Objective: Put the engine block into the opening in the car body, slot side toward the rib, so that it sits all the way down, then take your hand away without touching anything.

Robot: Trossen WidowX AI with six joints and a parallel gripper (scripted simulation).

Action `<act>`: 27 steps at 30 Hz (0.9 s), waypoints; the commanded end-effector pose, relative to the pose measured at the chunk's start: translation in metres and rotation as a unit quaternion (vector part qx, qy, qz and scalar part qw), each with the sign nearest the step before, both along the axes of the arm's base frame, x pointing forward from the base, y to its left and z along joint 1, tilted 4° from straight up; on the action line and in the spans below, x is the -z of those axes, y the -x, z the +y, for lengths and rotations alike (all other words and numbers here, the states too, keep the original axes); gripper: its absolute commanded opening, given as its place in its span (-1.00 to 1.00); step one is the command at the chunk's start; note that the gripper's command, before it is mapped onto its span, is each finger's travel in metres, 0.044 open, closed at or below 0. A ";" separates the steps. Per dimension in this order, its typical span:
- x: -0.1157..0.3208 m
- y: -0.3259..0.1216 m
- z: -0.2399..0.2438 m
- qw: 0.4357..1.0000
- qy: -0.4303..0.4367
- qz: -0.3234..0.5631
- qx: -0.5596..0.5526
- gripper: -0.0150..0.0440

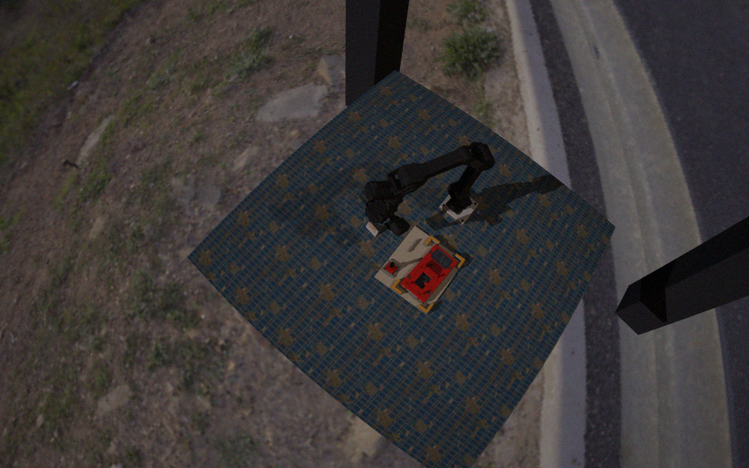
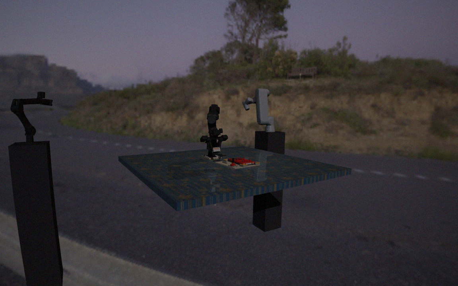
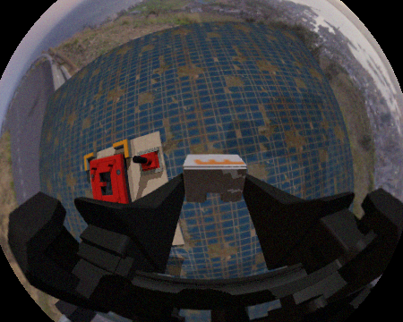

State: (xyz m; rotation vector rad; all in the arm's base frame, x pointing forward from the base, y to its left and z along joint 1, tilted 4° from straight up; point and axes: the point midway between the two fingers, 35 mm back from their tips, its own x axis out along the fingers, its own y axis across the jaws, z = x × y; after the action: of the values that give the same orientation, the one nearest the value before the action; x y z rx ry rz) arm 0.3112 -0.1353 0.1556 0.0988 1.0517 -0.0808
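The engine block [image 1: 372, 228] [image 2: 216, 149] [image 3: 215, 178], white with an orange mark on top and a notch in its lower edge in the wrist view, is held between the fingertips. My gripper [image 3: 214, 178] is shut on it and holds it above the table, beside the base board. The red car body [image 1: 432, 286] [image 2: 242, 161] [image 3: 119, 193] lies on the board, left of the gripper in the wrist view. Its dark opening [image 1: 423, 279] [image 3: 107, 178] is empty, with a small red rib jutting in from one side. Part of the car body is hidden by a finger in the wrist view.
The beige base board [image 1: 418, 235] [image 3: 148, 142] carries orange corner brackets around the car body and a red part [image 1: 391, 268] [image 3: 153, 162] with an upright black knob. My arm's white base [image 1: 458, 210] stands close to the board. Other arms stand on pillars off the table.
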 end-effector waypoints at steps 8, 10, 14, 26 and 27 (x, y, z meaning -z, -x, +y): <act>0.007 0.009 0.002 0.985 0.019 -0.174 0.004 -0.49; 0.009 0.012 0.003 0.979 0.024 -0.203 0.004 -0.49; 0.009 0.014 0.004 0.974 0.027 -0.224 0.003 -0.49; 0.028 0.016 0.003 0.961 0.033 -0.274 0.005 -0.49; 0.031 0.015 0.003 0.961 0.033 -0.274 0.005 -0.49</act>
State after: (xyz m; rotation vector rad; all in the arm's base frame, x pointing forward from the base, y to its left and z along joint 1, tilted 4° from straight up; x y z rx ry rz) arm 0.2959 -0.1331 0.1315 0.0545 0.5147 -0.0952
